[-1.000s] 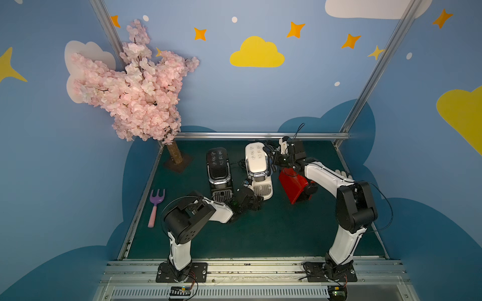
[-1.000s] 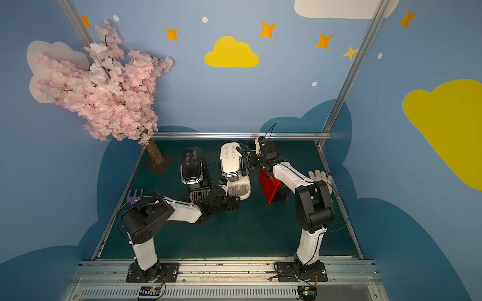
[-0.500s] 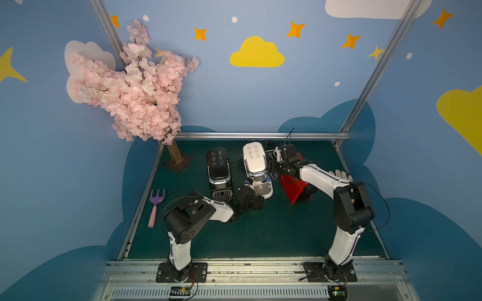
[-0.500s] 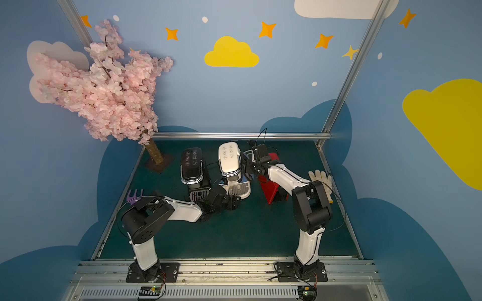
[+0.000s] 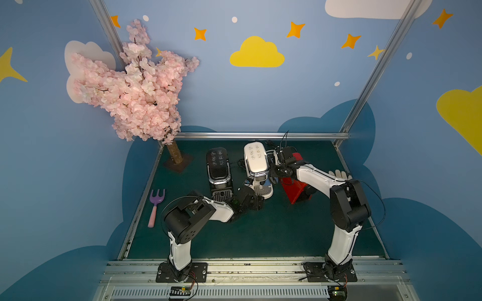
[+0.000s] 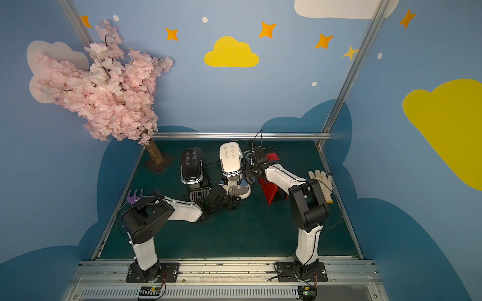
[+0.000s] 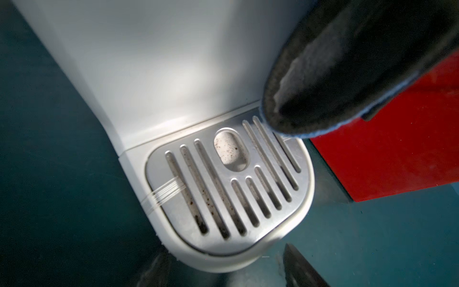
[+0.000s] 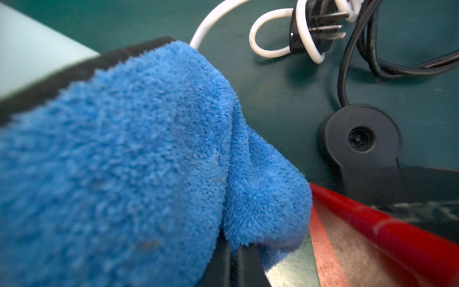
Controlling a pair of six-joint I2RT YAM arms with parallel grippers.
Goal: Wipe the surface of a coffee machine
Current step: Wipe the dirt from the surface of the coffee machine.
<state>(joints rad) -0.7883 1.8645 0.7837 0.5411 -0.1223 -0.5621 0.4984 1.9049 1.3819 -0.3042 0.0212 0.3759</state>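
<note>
The black machine (image 5: 217,166) stands on the left. The left gripper (image 7: 223,269) is open at the near base rim of the coffee machine (image 5: 257,161), which is centred towards the far edge. The right gripper (image 8: 238,263), closed on a blue cloth (image 8: 124,161), holds it against the machine's right side, beside the red machine (image 5: 296,190).

The right arm (image 5: 315,174) drew the blue cloth (image 8: 124,161) forward along the coffee machine (image 5: 257,161).

Cream-white coffee machine (image 5: 257,163) upright, center-rear; chrome band, silver drip grille (image 7: 223,186) w/ dark specks.
</note>
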